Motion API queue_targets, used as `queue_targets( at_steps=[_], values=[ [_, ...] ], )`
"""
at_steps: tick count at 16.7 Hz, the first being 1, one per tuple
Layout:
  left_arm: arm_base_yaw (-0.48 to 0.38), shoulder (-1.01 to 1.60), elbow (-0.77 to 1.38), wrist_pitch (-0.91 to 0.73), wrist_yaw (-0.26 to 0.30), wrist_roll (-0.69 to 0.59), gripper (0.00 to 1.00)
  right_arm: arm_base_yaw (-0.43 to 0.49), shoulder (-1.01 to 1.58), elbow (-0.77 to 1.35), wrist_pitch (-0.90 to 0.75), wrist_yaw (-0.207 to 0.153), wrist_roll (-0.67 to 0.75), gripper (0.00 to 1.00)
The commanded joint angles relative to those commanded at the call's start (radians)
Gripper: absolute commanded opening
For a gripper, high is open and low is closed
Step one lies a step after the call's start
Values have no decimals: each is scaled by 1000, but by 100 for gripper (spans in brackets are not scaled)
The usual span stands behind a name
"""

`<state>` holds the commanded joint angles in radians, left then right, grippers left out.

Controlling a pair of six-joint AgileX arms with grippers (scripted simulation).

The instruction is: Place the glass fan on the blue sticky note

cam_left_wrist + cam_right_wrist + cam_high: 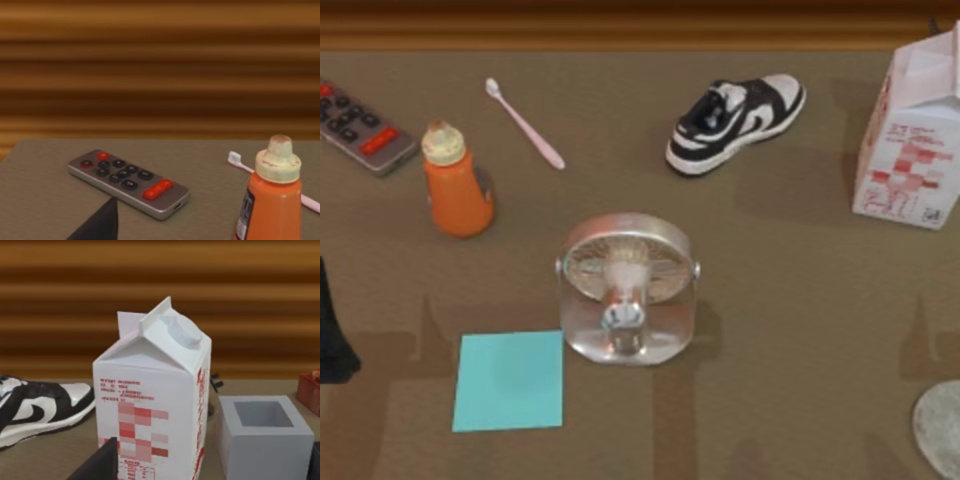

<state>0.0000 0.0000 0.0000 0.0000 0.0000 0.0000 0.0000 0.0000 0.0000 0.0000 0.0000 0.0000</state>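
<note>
fan: the glass fan (627,290) is seen upright mid-table, just right of the blue sticky note (509,380), not on it
progress: basically nothing done yet, lift and placement both left
left gripper: dark bit at the left edge, finger state can't be told
right gripper: not seen from above
</note>
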Motion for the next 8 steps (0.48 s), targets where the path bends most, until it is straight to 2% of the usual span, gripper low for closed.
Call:
queue_targets(
  at_steps=[4,8],
  values=[
    [-12,30,25,-28,3,14,100,0,0,0,0,0,0,100],
    [-74,206,179,-181,17,94,100,0,0,0,0,0,0,100]
  ],
)
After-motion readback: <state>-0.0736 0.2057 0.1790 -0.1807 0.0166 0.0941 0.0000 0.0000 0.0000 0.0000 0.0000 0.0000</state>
